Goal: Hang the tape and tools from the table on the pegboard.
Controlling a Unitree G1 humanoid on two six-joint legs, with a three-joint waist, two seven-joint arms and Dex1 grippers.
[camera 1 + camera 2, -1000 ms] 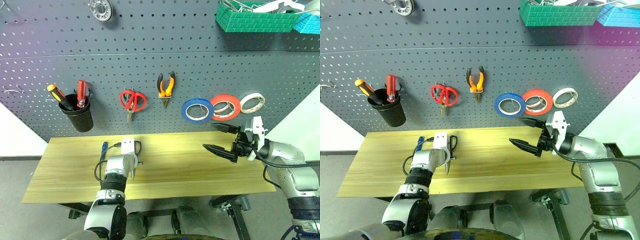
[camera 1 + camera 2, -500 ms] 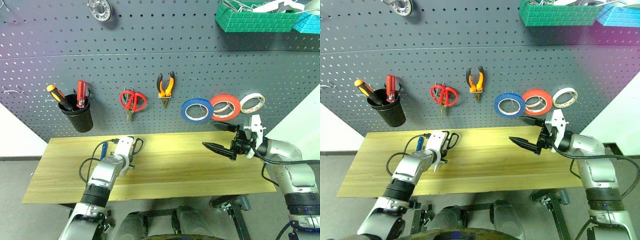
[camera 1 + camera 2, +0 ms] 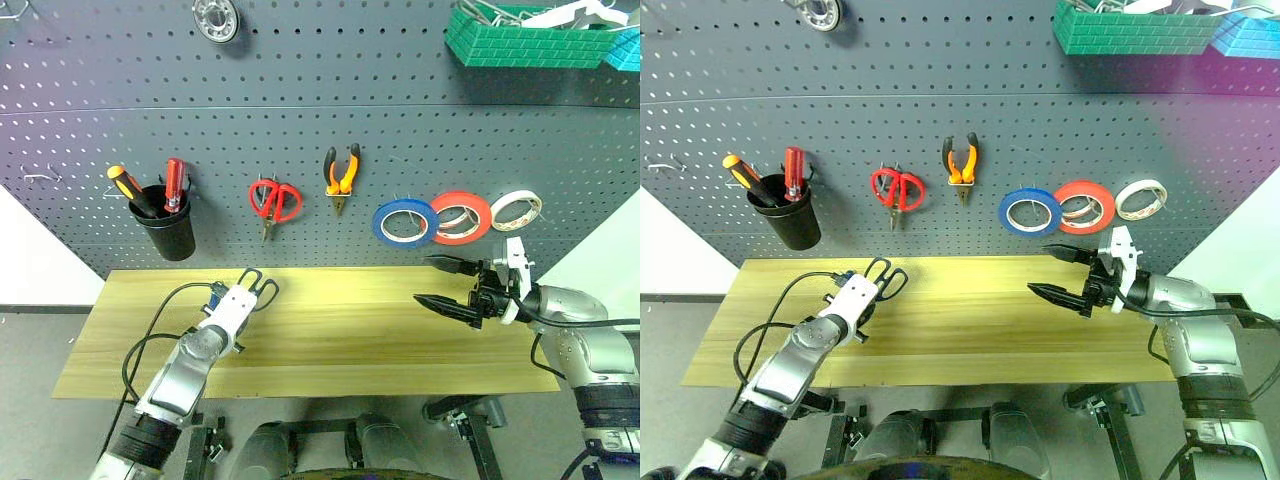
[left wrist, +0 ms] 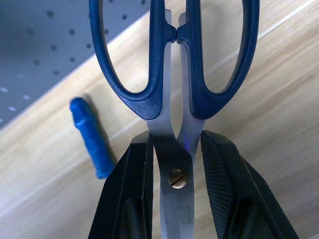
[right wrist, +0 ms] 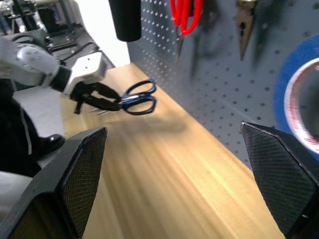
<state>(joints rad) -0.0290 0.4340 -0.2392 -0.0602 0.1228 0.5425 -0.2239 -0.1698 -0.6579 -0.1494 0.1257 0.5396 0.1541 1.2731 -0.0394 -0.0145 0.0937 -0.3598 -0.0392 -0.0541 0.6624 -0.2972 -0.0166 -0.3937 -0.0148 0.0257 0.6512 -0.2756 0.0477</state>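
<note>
Holding the scissors point(image 4: 174, 74) in my clenched left pincer point(image 4: 175, 184) | handles pointing at the pegboard point(image 3: 300, 90) | right pincer point(image 3: 447, 282) released, farther off

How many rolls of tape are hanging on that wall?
3, side by side on the dark grey pegboard: blue roll of tape, red roll, cream-white roll. None seems hidden.

Blue tape point(image 3: 404, 221) and orange-handled pliers point(image 3: 340, 174) hung on the grey pegboard point(image 3: 300, 90). Dark-handled scissors point(image 4: 175, 74) were gripped at their pivot above the table point(image 3: 340, 330), handle loops toward twelve o'clock; the small blue screwdriver point(image 4: 93, 144) lay beside them.
</note>
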